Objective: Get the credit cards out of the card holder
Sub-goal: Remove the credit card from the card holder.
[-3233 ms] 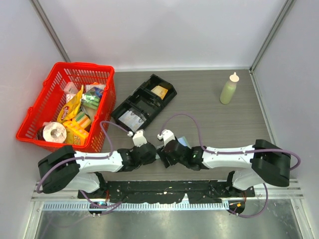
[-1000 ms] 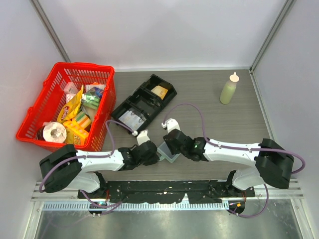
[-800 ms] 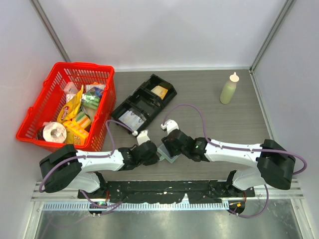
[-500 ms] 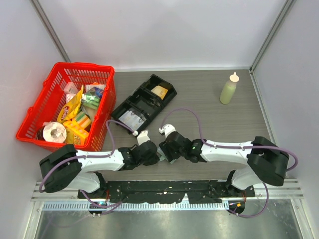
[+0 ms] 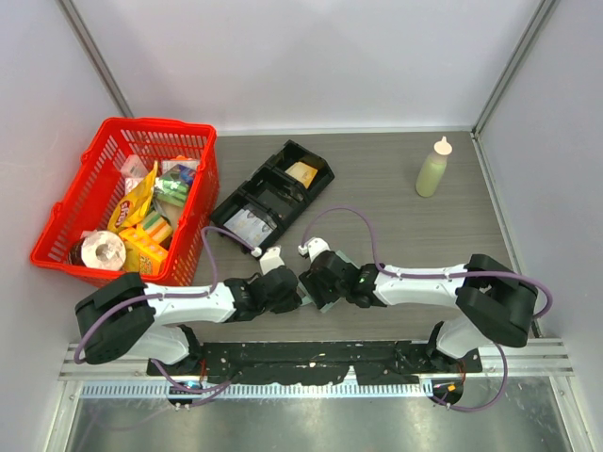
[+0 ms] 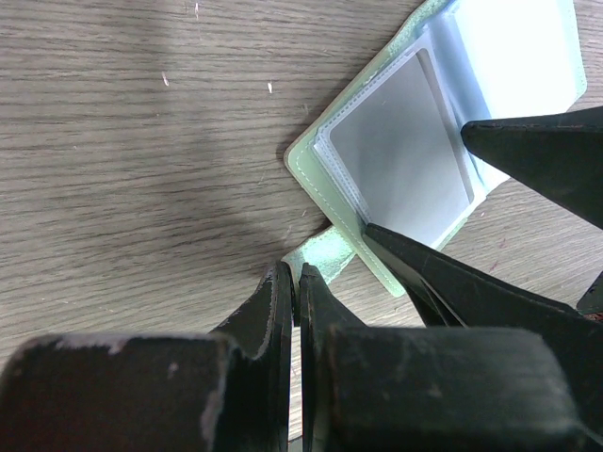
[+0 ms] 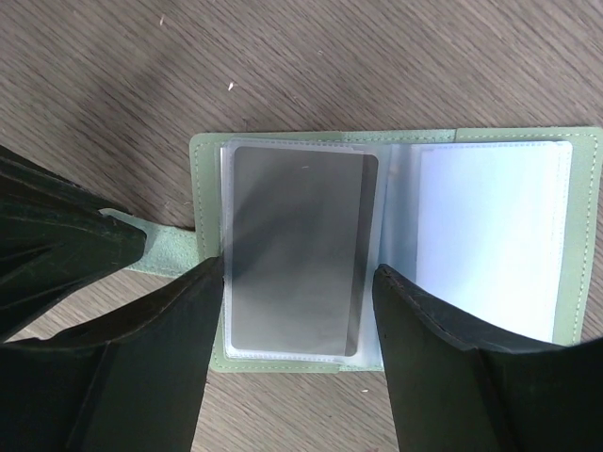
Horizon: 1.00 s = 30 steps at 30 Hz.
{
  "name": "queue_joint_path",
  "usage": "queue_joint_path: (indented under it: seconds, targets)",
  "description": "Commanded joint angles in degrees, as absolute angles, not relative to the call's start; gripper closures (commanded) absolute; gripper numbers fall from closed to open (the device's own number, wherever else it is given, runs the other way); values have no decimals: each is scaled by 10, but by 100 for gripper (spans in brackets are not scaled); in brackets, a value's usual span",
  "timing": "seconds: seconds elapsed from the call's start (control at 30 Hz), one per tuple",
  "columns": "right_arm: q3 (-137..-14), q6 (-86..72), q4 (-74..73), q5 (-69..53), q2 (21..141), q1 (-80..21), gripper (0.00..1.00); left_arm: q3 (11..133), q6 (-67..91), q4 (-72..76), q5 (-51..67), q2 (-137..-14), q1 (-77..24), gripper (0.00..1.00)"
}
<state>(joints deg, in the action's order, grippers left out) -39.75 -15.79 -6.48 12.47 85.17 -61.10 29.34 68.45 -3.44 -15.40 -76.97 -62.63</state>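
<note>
Where the two arms meet, lower centre of the top view, the card holder (image 7: 311,137) lies open on the bench (image 7: 377,56). Its green tab (image 7: 165,254) sits pinched in the nearly closed left claw (image 6: 297,278). The right claw (image 7: 297,271) gapes wide, holding nothing, straddling the grey card (image 7: 297,217); the pale blue card (image 7: 490,235) fills the sleeve on the right.

Card holder (image 7: 424,135) on table (image 5: 396,226) (near edge); tray (image 5: 273,193) behind, basket (image 5: 160,123) far left, bottle (image 5: 432,169) right-rear.

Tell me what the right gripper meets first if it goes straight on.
The right gripper, open, straddles the grey card in the opened holder; it would likely meet that card's sleeve first.
</note>
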Motion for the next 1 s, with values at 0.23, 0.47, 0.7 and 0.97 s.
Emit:
queue_joint_path:
  seconds: [0.23,0.47,0.7,0.97]
  targets:
    - [-415,-173,-108,250,858,-621,32,307,671,-60,-147,-772,-634,100]
    - [-424,-164,-134,286,799,-621,41,313,663,-65,-139,-775,-635,100]
    - [-431,-149,-148,330,790,-613,44,320,657,-76,-137,-775,-641,100]
    - [-428,-147,-156,315,754,-568,44,317,655,-107,-142,-754,-641,100]
